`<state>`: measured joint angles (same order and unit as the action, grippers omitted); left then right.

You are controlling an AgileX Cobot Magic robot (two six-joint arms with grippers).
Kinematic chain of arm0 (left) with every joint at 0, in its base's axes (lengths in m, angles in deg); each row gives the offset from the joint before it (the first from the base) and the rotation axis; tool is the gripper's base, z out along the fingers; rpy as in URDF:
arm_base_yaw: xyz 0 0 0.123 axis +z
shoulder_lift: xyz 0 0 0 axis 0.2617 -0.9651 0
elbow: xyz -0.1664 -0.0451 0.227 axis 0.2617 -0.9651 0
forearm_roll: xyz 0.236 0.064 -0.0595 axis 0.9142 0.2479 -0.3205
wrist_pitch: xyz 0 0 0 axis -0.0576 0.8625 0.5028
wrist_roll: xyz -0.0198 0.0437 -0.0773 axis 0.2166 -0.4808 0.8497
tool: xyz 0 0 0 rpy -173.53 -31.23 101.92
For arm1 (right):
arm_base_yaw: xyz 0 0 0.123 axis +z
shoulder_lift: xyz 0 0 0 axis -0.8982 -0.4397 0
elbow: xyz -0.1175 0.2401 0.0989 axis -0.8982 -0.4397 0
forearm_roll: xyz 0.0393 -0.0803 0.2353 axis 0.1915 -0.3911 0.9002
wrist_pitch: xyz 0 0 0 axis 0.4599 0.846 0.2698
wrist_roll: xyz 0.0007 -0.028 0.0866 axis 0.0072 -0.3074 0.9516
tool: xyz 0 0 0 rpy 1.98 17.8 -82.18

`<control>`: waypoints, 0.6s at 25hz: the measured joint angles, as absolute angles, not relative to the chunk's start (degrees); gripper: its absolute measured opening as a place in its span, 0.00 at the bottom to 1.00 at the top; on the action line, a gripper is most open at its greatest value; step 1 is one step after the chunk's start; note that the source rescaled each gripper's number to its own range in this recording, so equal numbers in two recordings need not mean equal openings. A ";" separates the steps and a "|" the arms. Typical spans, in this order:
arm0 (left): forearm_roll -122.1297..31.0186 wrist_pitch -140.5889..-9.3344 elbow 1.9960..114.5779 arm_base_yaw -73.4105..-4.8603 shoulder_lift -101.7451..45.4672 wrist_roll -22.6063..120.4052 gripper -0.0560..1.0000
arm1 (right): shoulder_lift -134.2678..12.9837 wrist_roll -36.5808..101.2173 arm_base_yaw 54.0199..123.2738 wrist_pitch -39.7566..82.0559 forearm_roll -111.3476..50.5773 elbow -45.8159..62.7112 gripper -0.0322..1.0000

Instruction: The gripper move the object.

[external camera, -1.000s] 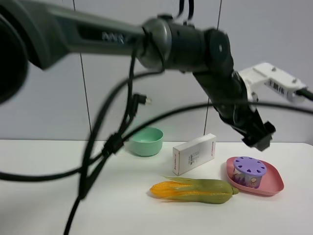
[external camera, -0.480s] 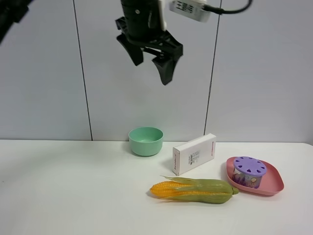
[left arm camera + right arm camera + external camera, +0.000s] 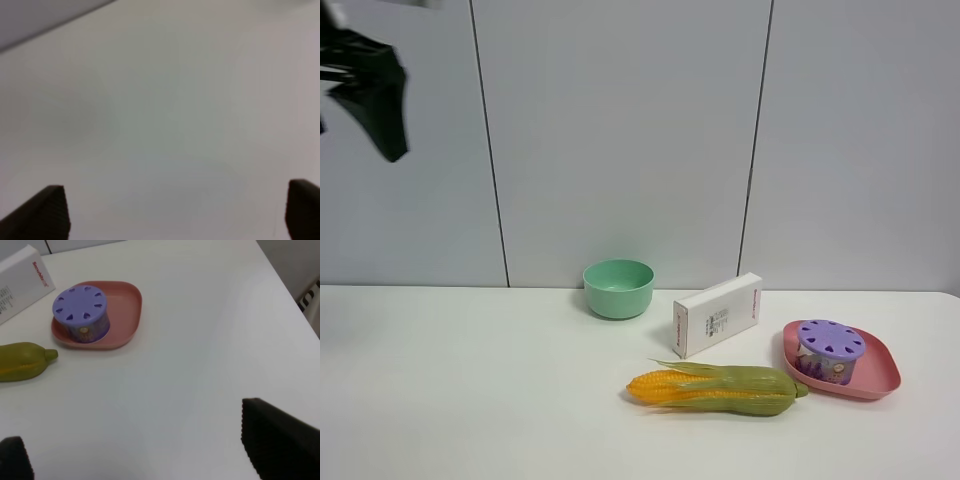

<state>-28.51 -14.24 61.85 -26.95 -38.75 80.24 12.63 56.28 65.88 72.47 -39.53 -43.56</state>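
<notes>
The purple canister sits upright on a pink plate near the desk's right edge, beside a corn cob, a white box and a mint-green bowl. Left gripper and right gripper both spread wide, holding nothing.

The left gripper is blurred and cut off at the far-left edge (jaw spacing there unreadable).
</notes>
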 joint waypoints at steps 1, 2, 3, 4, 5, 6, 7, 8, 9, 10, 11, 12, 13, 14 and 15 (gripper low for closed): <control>-29.71 -14.84 57.96 -24.37 -34.94 80.00 0.54 | 12.63 56.28 65.88 72.47 -39.53 -43.56 1.00; -31.11 -15.30 54.34 -22.39 -31.80 79.94 0.54 | 12.63 56.28 65.88 72.47 -39.53 -43.56 1.00; -32.49 -15.88 51.48 -20.16 -28.04 79.87 0.54 | 12.63 56.28 65.88 72.47 -39.53 -43.56 1.00; -33.53 -16.25 48.33 -18.01 -24.39 79.81 0.53 | 12.63 56.28 65.88 72.47 -39.53 -43.56 1.00; -34.52 -16.39 45.43 -16.31 -21.46 79.73 0.53 | 12.63 56.28 65.88 72.47 -39.53 -43.56 1.00; -35.30 -16.62 43.09 -14.37 -17.92 79.73 0.53 | 12.63 56.28 65.88 72.47 -39.53 -43.56 1.00; -36.39 -16.85 40.39 -12.52 -14.34 79.68 0.53 | 12.63 56.28 65.88 72.47 -39.53 -43.56 1.00; -37.34 -16.95 37.72 -10.78 -10.64 79.68 0.53 | 12.63 56.28 65.88 72.47 -39.53 -43.56 1.00; -38.31 -17.07 35.19 -9.37 -7.57 79.68 0.53 | 12.63 56.28 65.88 72.47 -39.53 -43.56 1.00; -38.99 -17.07 33.17 -7.73 -3.78 79.68 0.53 | 12.63 56.28 65.88 72.47 -39.53 -43.56 1.00; -39.37 -17.07 30.84 -6.14 0.01 79.68 0.53 | 12.63 56.28 65.88 72.47 -39.53 -43.56 1.00; -39.39 -17.12 28.68 -4.64 3.16 79.49 0.53 | 12.63 56.28 65.88 72.47 -39.53 -43.56 1.00; -39.39 -17.12 26.79 -3.51 7.00 79.05 0.53 | 12.63 56.28 65.88 72.47 -39.53 -43.56 1.00; -39.39 -17.12 25.44 -2.36 10.81 78.15 0.53 | 12.63 56.28 65.88 72.47 -39.53 -43.56 1.00; -39.39 -17.12 23.99 -1.55 14.41 77.19 0.53 | 12.63 56.28 65.88 72.47 -39.53 -43.56 1.00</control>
